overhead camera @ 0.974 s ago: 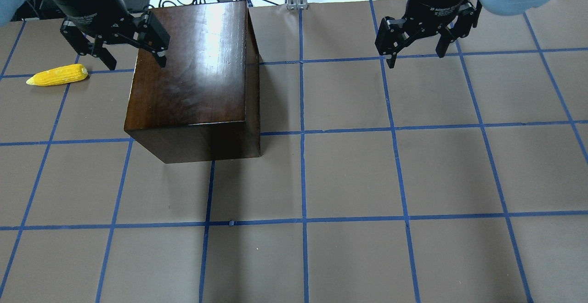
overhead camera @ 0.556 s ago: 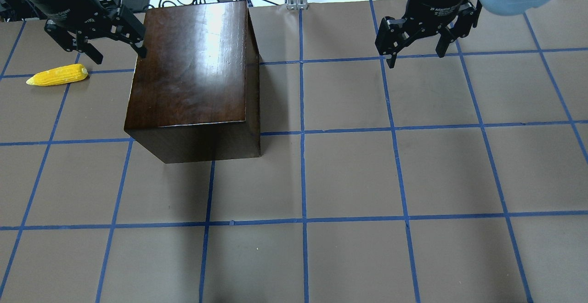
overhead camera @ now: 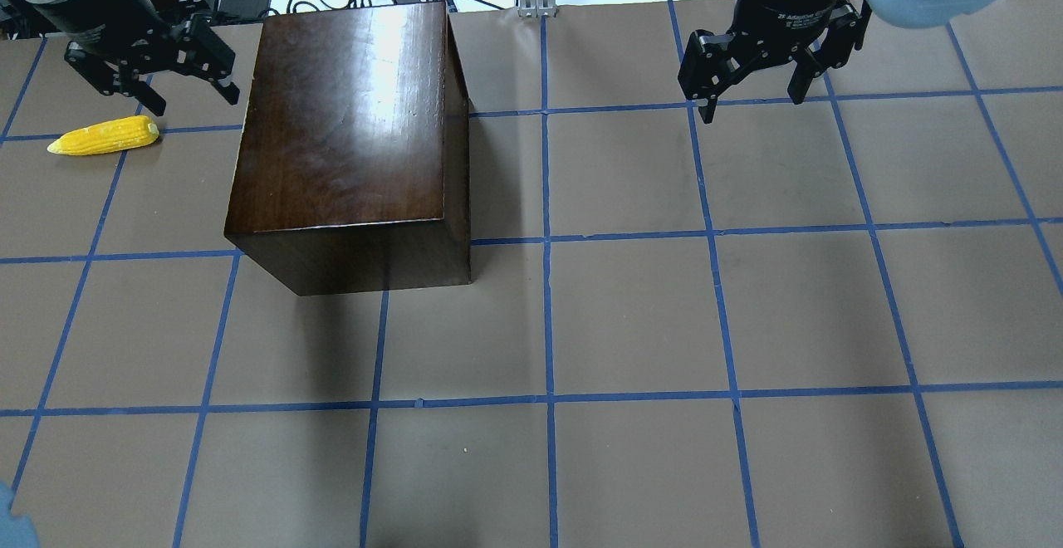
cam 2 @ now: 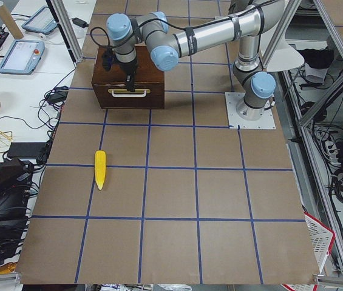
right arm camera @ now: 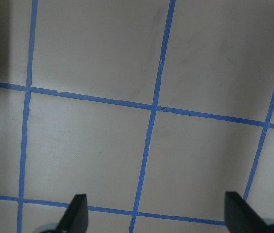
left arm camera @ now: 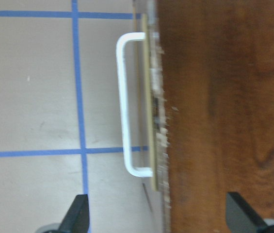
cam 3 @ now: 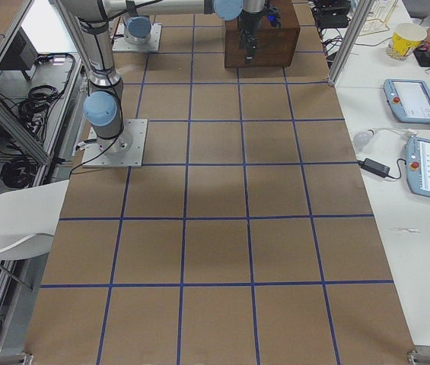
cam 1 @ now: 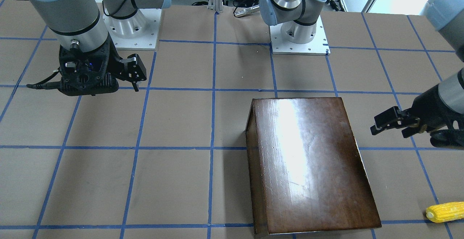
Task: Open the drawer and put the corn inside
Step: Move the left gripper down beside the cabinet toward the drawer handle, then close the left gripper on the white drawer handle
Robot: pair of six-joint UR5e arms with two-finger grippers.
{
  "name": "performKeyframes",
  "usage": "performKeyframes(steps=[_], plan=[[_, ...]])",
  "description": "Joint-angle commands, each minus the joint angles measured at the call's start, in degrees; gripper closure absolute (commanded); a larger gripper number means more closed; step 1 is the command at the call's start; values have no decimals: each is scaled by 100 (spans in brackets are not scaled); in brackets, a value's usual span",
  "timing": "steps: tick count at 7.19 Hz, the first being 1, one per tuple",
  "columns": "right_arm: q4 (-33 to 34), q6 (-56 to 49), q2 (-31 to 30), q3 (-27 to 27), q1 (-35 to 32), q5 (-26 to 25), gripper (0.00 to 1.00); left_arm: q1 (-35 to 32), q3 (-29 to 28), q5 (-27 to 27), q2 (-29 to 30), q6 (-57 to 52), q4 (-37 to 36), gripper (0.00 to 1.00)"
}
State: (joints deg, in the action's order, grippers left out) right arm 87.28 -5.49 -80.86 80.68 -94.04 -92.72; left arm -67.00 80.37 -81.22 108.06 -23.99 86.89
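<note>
Brown paper covers the bench [overhead camera: 631, 315], and blue tape lines [overhead camera: 548, 315] cut it into squares. One drawer [cam 2: 129, 102] with a dark brown front is pushed in and shut. It sits in one shiny dark-brown wooden cabinet [overhead camera: 349, 116] on the robot's left half of the bench. One thin white bent handle [left arm camera: 123, 104] sticks out from the drawer front.

One bright yellow bumpy corn cob [overhead camera: 104, 135] lies flat on the bench. It is out on the side that the drawer front faces, near the cabinet but not touching it. Only brown paper and one tape line lie between them.

Two black grippers hang over the bench. The left gripper [overhead camera: 195, 104] hovers by the far corner of the cabinet, over the drawer side. Its two fingers are spread wide and hold nothing. In its wrist view the white handle shows below and between the two fingertips. The corn cob lies just beside it, lower down on the bench. The right gripper [overhead camera: 754, 108] hovers well apart from the cabinet, over bare paper. Its fingers are spread wide too and hold nothing.

Past the far edge of the bench, two flat grey screen pads [cam 3: 411, 99] and one paper cup [cam 3: 406, 38] sit on a white table. One white chair [cam 3: 17, 220] stands on the robot's side.
</note>
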Motion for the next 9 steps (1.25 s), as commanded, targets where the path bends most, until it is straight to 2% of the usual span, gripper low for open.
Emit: performKeyframes(steps=[1,2,6,9], plan=[[0,4,0,0,0,0,0,293,-4,386,486,-315,-172,0],[0,4,0,0,0,0,0,302,5,396,671,-734,-303,0],[0,4,0,0,0,0,0,302,93,816,892,-835,-296,0],[-9,-5,0,0,0,0,0,293,84,862,989,-879,-287,0]])
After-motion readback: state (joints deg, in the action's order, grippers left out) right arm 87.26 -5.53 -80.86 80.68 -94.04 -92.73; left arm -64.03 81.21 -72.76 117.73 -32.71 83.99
